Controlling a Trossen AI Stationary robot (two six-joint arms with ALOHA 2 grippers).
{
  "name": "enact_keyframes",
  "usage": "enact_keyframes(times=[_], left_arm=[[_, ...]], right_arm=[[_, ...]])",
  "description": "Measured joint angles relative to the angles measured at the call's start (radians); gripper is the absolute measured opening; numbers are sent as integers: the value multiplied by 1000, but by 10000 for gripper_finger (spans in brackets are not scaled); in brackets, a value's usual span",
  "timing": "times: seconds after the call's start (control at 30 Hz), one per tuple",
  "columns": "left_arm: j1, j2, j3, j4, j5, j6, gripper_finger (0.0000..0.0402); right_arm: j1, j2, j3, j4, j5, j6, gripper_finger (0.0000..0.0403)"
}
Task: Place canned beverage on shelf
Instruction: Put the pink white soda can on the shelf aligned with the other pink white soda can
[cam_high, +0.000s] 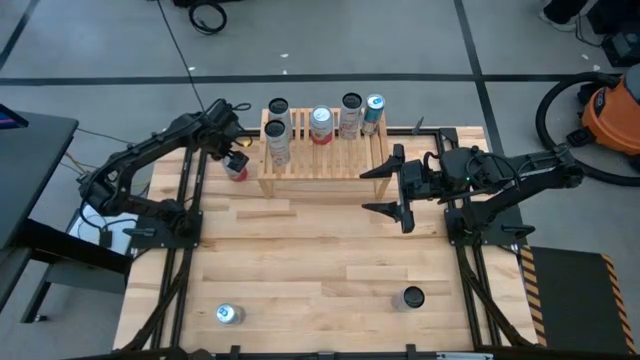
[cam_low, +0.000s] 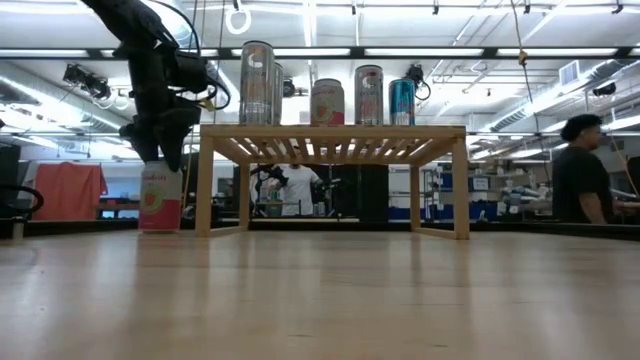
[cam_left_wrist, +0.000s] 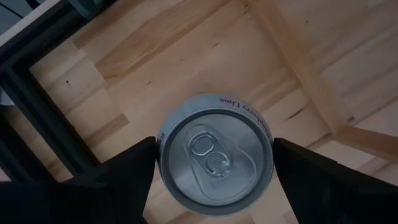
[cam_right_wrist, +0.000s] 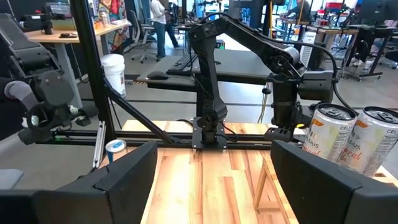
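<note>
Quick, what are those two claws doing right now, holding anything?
Left gripper: fingers either side of the red can standing on the table by the shelf; grip cannot be told.
Right gripper: open, empty.

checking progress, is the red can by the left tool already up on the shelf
No, the red can stands on the table beside the shelf, under the left tool.

the left arm reaches from the left edge of the high view up toward the upper middle, wrist bent down, and its left gripper (cam_high: 235, 160) points straight down with a finger (cam_left_wrist: 118, 180) on either side of a can top. the right arm comes in from the right edge, level, its right gripper (cam_high: 392, 190) aimed left with fingers spread wide and nothing between them
</note>
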Motion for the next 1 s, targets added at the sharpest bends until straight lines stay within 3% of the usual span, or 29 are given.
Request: enact_keyframes(times=[1.0], left_arm=[[0,2,-2,-7,6,27,314]], right_arm=[[0,0,0,0,-1,10,323]])
